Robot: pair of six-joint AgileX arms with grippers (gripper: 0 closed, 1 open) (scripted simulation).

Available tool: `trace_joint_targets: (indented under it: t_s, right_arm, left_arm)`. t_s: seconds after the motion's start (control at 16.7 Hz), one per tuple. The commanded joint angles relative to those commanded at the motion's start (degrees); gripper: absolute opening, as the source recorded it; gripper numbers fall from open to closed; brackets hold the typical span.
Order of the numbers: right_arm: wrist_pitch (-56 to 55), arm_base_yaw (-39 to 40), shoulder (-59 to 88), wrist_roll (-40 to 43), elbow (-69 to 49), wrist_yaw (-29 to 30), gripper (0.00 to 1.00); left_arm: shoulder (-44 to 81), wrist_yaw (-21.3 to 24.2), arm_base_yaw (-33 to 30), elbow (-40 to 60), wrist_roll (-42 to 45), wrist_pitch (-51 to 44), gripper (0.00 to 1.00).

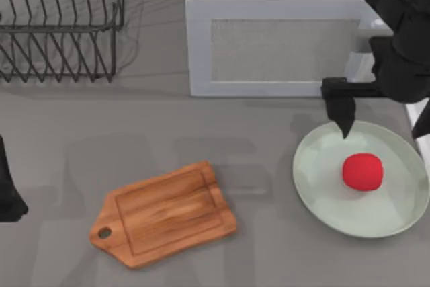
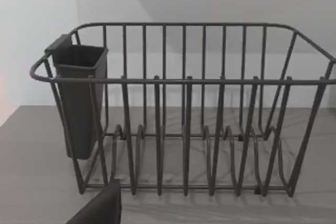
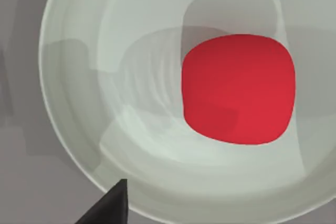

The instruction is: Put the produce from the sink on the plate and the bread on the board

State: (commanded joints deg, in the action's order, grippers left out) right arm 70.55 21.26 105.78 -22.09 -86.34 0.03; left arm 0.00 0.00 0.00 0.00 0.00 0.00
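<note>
The produce (image 1: 363,171) rests on the plate (image 1: 316,186), free of the right gripper (image 1: 383,122), whose fingers are spread above it. Risk: a low retreat clips the rim. The board (image 1: 164,214) lies bare.

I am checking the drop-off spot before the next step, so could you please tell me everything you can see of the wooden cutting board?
The cutting board is a brown wooden slab with visible grain, a rectangular groove running inside its edges, and a rounded handle end with a round hole. It lies flat on the grey table, turned at an angle, with the handle pointing toward the table's left side. Nothing rests on it, and no gripper touches it. It sits apart from the plate, which lies to its right.
</note>
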Motion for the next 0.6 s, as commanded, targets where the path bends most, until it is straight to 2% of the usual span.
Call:
trace_joint_targets:
  t_s: [0.3,0.6]
  right_arm:
    - [-1.03,-0.21,-1.76,0.41,1.51,-0.06,1.0]
    - [-10.16,-2.72,-16.19,3.37,13.17,-0.12,1.0]
  left_arm:
    - [0.0,0.0,0.0,0.0,0.0,0.0,1.0]
    - [0.0,0.0,0.0,0.0,0.0,0.0,1.0]
